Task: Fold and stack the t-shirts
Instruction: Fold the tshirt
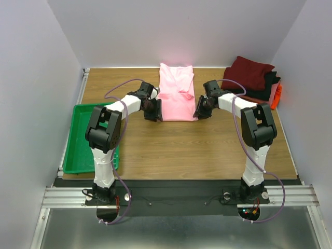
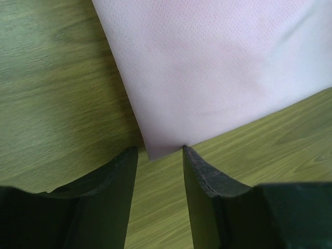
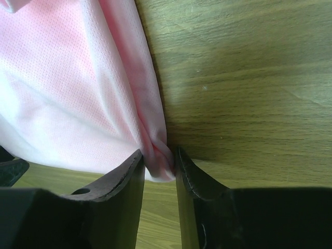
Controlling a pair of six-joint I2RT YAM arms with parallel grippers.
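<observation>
Nearest you on the left, the green plastic tray [image 1: 78, 136] sits at the edge of the wooden tabletop [image 1: 176, 150], and the left arm's elbow hides part of it from above. Past the tray, both arms bend inward toward the middle of the tabletop, and each one meets a near corner of the pink t-shirt [image 1: 175, 93]. Your left tool [image 2: 160, 150] is at the near-left corner. Its wrist camera shows the two dark fingers standing apart, with the tip of the corner lying flat on the wood between them. The cloth there is smooth and not bunched, so this tool is open around the corner rather than clamped on it. Your right tool [image 3: 158, 155] is at the near-right corner. There the fabric is gathered into a tight fold between the two fingers, and this tool is closing on the pink t-shirt but not yet gripping it. From those two corners the shirt runs away from you as a long strip folded lengthwise, with a flap folded over its top, and it reaches close to the back wall. In the far right corner, well apart from the pink one, the other shirts lie in a pile. The dark red t-shirt [image 1: 250, 71] is on top, the black t-shirt [image 1: 271, 85] shows beneath it toward the right, and the orange-red t-shirt [image 1: 278, 96] peeks out at the right edge next to the wall.
</observation>
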